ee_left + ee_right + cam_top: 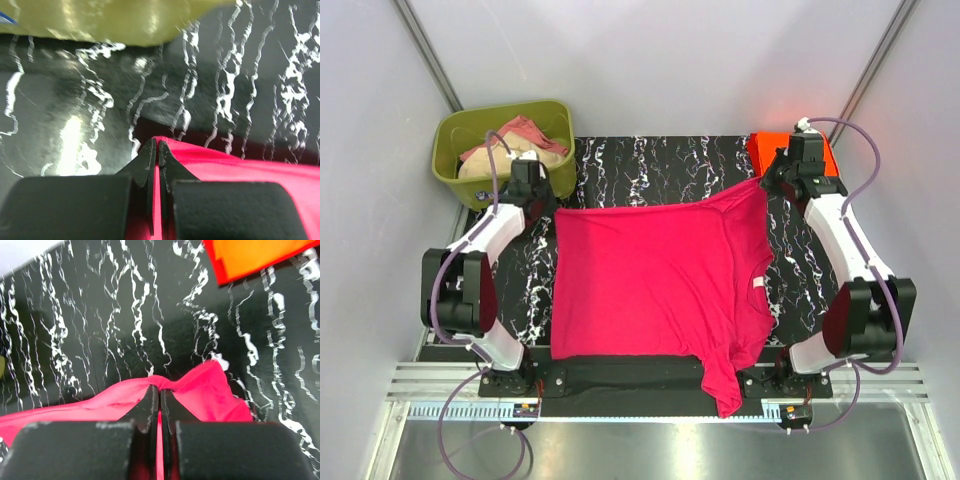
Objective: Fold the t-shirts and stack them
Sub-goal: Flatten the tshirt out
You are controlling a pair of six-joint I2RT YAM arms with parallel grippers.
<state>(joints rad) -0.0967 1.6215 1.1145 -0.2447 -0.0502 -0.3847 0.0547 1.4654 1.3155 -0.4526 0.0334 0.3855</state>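
Observation:
A hot pink t-shirt (655,285) lies spread across the black marbled table (650,165), one sleeve hanging over the near edge. My left gripper (552,207) is shut on the shirt's far left corner; in the left wrist view the jaws (156,146) pinch the pink cloth (240,172). At the far right, my right gripper (767,184) is shut on the far right sleeve; its wrist view shows its jaws (159,390) closed on bunched pink cloth (210,392). A folded orange-red t-shirt (770,150) lies behind the right gripper, also seen as an orange-red shirt (250,255).
An olive-green tub (500,150) holding crumpled cloths stands at the far left corner, its rim (100,25) close ahead of the left gripper. Grey walls enclose the table on three sides. A metal rail (650,400) runs along the near edge.

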